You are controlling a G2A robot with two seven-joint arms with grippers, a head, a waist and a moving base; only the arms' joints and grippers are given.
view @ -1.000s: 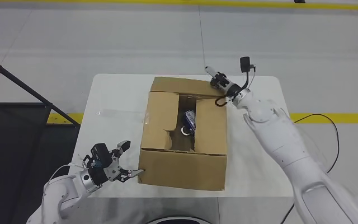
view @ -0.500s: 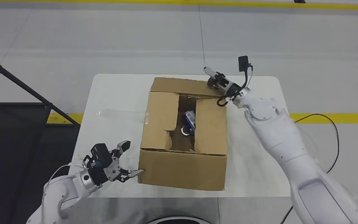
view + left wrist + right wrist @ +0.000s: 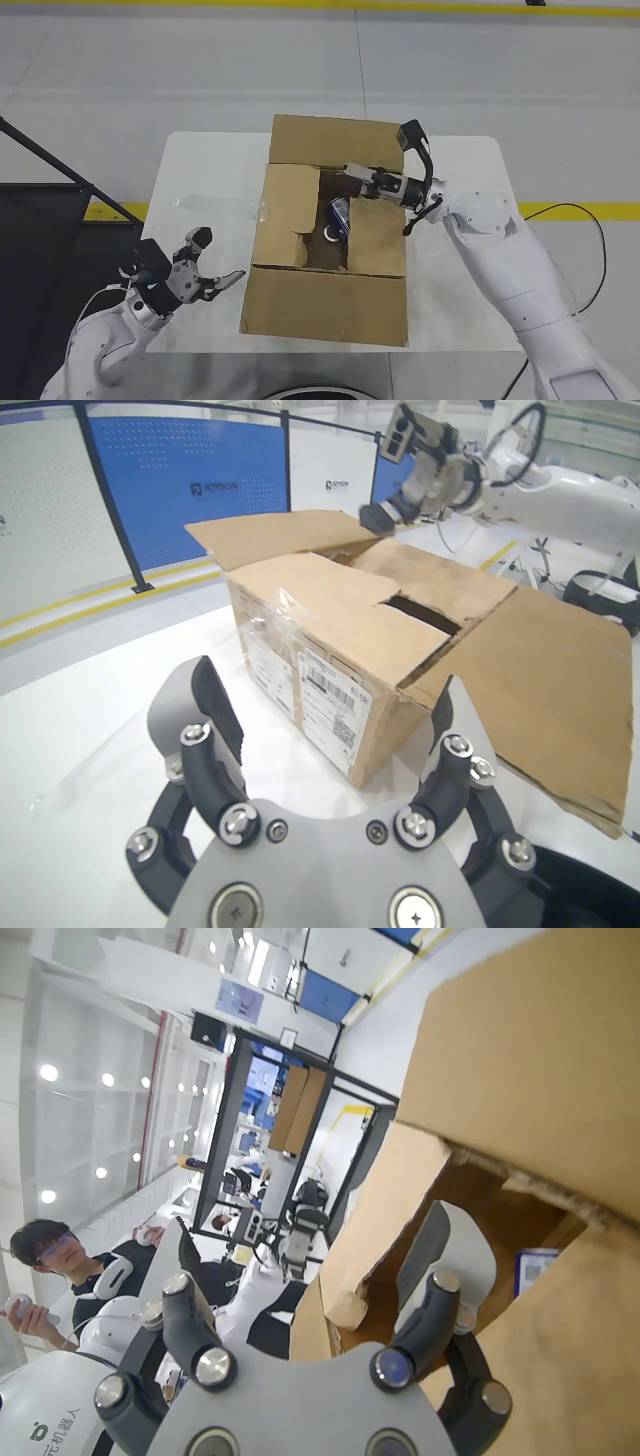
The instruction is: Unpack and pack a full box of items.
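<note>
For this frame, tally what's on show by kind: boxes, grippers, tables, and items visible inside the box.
Cardboard box: 1
Grippers: 2 (left gripper, right gripper)
Table: 1
Items clearly told apart inside the box: 2, a blue-and-white item and a white ring-shaped item; the flaps hide the rest
Total: 6

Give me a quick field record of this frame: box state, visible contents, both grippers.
box: cardboard box on white table; far and near flaps folded outward, two side flaps lying over the top with a gap between them
contents: blue item and white ring-shaped item visible through the gap; the rest is hidden
left gripper: open, empty, beside the box's near left corner; contact with the flap unclear
right gripper: open, empty, over the far end of the gap
</note>
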